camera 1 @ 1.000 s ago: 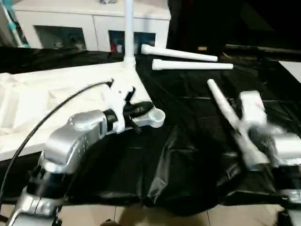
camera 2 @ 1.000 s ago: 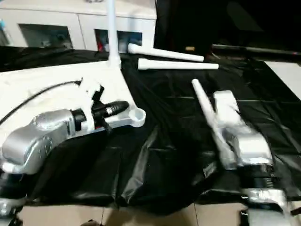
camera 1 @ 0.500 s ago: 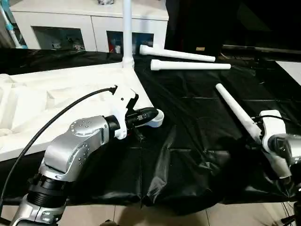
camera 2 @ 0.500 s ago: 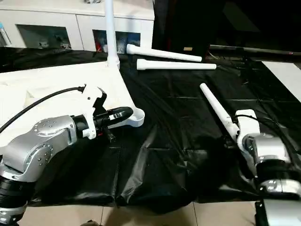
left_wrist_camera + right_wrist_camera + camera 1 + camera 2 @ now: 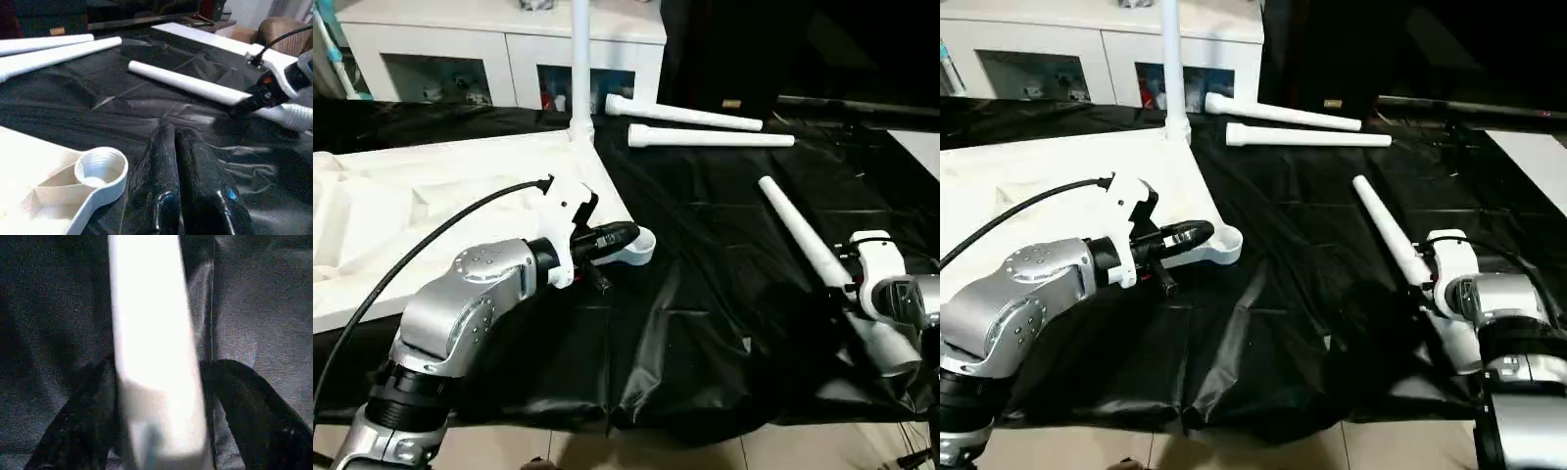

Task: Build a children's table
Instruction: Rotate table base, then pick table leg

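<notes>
Tabletop is lying underside up; its near corner socket is sitting empty. Left gripper is pressed closed. Right gripper is straddling a leg, fingers either side; grip cannot be told.

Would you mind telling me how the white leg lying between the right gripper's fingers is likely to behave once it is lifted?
The leg is a straight, smooth tube, so it will probably stay stiff but could slip in the fingers. The right gripper straddles it near its middle, so either end may tip downward. Being round and tapered, it would likely roll in a curve on the black sheet if released.
</notes>
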Robot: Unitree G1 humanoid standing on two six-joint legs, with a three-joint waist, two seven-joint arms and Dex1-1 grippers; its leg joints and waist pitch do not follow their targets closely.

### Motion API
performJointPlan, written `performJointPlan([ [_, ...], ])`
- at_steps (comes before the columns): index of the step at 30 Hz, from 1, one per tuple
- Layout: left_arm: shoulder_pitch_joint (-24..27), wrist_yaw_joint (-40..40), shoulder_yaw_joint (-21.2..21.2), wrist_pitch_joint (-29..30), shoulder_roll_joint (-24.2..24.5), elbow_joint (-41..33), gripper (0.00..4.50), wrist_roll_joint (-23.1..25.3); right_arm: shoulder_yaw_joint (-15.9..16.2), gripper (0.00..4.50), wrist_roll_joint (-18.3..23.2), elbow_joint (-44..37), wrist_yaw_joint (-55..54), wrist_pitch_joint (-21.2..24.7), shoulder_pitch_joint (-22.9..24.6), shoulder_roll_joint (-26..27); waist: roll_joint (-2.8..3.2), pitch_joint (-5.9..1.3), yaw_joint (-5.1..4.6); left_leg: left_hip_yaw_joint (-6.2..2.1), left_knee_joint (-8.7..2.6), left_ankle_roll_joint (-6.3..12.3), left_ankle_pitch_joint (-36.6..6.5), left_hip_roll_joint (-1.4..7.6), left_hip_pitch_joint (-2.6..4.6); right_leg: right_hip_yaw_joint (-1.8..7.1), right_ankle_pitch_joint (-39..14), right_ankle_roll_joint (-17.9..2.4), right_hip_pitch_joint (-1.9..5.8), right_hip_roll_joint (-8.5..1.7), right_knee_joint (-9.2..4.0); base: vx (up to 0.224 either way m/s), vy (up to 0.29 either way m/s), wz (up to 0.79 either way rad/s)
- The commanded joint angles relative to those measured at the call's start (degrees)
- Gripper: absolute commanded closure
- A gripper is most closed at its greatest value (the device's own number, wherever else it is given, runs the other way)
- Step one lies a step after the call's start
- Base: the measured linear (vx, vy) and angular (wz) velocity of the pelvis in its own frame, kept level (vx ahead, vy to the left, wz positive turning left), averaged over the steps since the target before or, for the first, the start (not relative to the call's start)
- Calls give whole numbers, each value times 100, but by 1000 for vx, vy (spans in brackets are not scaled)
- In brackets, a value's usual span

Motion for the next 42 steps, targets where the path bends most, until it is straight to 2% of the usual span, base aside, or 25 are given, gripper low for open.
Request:
performJointPlan([
  [1, -79, -62, 135, 153, -18, -152, 385, -164, -97, 173, 37, 188, -45, 41, 15, -51, -55, -381, -2, 60, -303, 17, -1085, 32, 41, 175, -1304, -1001, 293, -290, -450, 0, 0, 0],
  [2, -93, -60, 186, 182, -41, -174, 375, -223, -157, 184, 66, 182, -70, 32, -6, -50, -57, -378, 0, 54, -307, 17, -1115, 32, 40, 172, -1352, -991, 295, -291, -456, 0, 0, 0],
  [4, -214, 49, 556, 322, -309, -201, 350, -666, -526, 202, 382, -202, -37, -101, -124, 51, -34, -387, 8, 58, -301, -3, -1120, 21, 41, 175, -1298, -994, 303, -286, -452, 0, 0, 0],
  [5, -214, 49, 556, 322, -309, -201, 347, -666, -526, 209, 382, -202, -37, -101, -124, 51, -48, -388, 7, 56, -300, 2, -1101, 21, 33, 176, -1252, -999, 311, -286, -449, 0, 0, 0],
  [6, -285, 148, 726, 404, -476, -168, 346, -892, -688, 218, 580, -493, 42, -106, -159, 145, -37, -386, 12, 46, -306, 27, -1118, 26, 44, 165, -1256, -999, 297, -279, -449, 0, 0, 0],
  [7, -345, 243, 845, 468, -606, -130, 342, -1052, -794, 229, 717, -693, 87, -77, -185, 218, -34, -386, 8, 63, -297, 32, -1143, 16, 38, 179, -1222, -999, 308, -277, -453, 0, 0, 0],
  [8, -354, 258, 858, 476, -623, -123, 330, -1069, -805, 239, 734, -717, 92, -68, -188, 228, -48, -394, 5, 41, -304, 45, -1098, 15, 23, 164, -1192, -985, 333, -276, -436, 0, 0, 0],
  [11, -721, 855, 1290, 741, -1274, 272, 308, -1596, -1115, 259, 1316, -1610, 241, 169, -291, 672, -26, -393, -3, 56, -295, 91, -1070, 9, 26, 174, -1163, -1001, 317, -269, -447, 0, 0, 0],
  [13, -860, 1052, 1378, 783, -1479, 487, 301, -1650, -1130, 277, 1503, -1946, 293, 185, -294, 875, -28, -397, 0, 37, -308, 157, -1036, 7, 25, 165, -1186, -949, 331, -265, -465, 0, 0, 0],
  [14, -1072, 1319, 1454, 794, -1730, 867, 294, -1586, -1025, 283, 1763, -2569, 427, 163, -235, 1211, -7, -409, 20, 29, -308, 154, -1023, 14, 37, 162, -1191, -946, 328, -276, -461, 0, 0, 0],
  [15, -1151, 1359, 1432, 756, -1780, 1029, 273, -1487, -921, 303, 1877, -2871, 525, 171, -188, 1355, -18, -404, 25, 33, -307, 179, -1008, 16, 41, 170, -1150, -911, 315, -265, -468, 0, 0, 0],
  [16, -1211, 1370, 1408, 720, -1804, 1155, 273, -1406, -848, 303, 1955, -3068, 589, 171, -161, 1464, 11, -414, 47, 22, -321, 191, -963, 28, 48, 171, -1107, -897, 315, -280, -465, 0, 0, 0],
  [19, -1310, 1500, 1325, 738, -1843, 1427, 259, -1135, -689, 329, 1945, -3264, 492, 185, -140, 1725, 26, -425, 58, 9, -342, 126, -861, 48, 58, 172, -928, -908, 313, -288, -453, 0, 0, 0],
  [20, -1288, 1458, 1121, 678, -1760, 1536, 244, -870, -495, 334, 1728, -3225, 317, 85, -96, 1867, 40, -414, 67, 8, -353, 87, -866, 53, 66, 171, -927, -923, 294, -290, -456, 0, 0, 0],
  [22, -1265, 1415, 1015, 635, -1703, 1559, 232, -754, -409, 346, 1615, -3187, 241, 18, -72, 1912, 43, -412, 78, 11, -364, 0, -909, 48, 66, 175, -1002, -885, 301, -304, -458, 0, 0, 0],
  [23, -1223, 1411, 875, 586, -1587, 1518, 225, -629, -344, 352, 1341, -3021, -71, -214, -34, 2031, 38, -416, 90, 7, -367, -23, -919, 55, 73, 176, -1005, -875, 300, -314, -457, 0, 0, 0],
  [25, -1235, 1469, 876, 598, -1576, 1511, 201, -637, -365, 308, 1272, -3044, -235, -239, 12, 2091, 38, -418, 111, 17, -369, -120, -863, 56, 73, 187, -890, -902, 298, -324, -438, 0, 0, 0],
  [28, -1041, 1004, 463, 550, -1093, 1120, 187, -414, -383, 309, 1130, -3114, -898, 269, 73, 2142, 36, -417, 115, -3, -392, -166, -792, 52, 69, 182, -794, -828, 313, -315, -403, 0, 0, 0],
  [29, -937, 785, 248, 521, -849, 960, 173, -253, -390, 272, 1046, -3036, -1149, 407, 41, 2144, 28, -414, 107, 6, -394, -171, -790, 51, 72, 183, -810, -799, 300, -310, -409, 0, 0, 0],
  [30, -937, 785, 248, 521, -849, 960, 162, -253, -390, 266, 1046, -3036, -1149, 407, 41, 2144, 33, -404, 92, 13, -396, -213, -844, 40, 67, 189, -906, -730, 300, -307, -410, 0, 0, 0],
  [32, -732, 396, -203, 390, -348, 658, 149, 82, -313, 261, 831, -2844, -1417, 489, -43, 2158, 10, -394, 74, 17, -406, -272, -958, 42, 70, 194, -1153, -622, 285, -321, -436, 0, 0, 0],
  [34, -690, 307, -321, 347, -231, 586, 140, 162, -307, 246, 790, -2813, -1451, 515, -62, 2171, 31, -385, 58, 16, -412, -300, -1036, 45, 72, 200, -1253, -578, 275, -323, -437, 0, 0, 0],
  [37, -528, -24, -793, 210, 236, 295, 117, 430, -299, 221, 745, -2700, -1503, 631, -125, 2236, 18, -389, 32, 3, -417, -318, -1044, 53, 74, 199, -1210, -597, 273, -328, -414, 0, 0, 0],
  [40, -347, -439, -1283, -8, 710, 80, 93, 718, -326, 192, 896, -2408, -1524, 911, -126, 2374, 9, -379, -6, 18, -418, -309, -1051, 47, 70, 207, -1227, -604, 261, -320, -424, 0, 0, 0],
  [42, -303, -528, -1413, -45, 808, 42, 65, 819, -376, 168, 949, -2278, -1598, 984, -87, 2450, 27, -377, -18, 18, -420, -334, -1053, 48, 73, 208, -1227, -620, 258, -321, -412, 0, 0, 0],
])
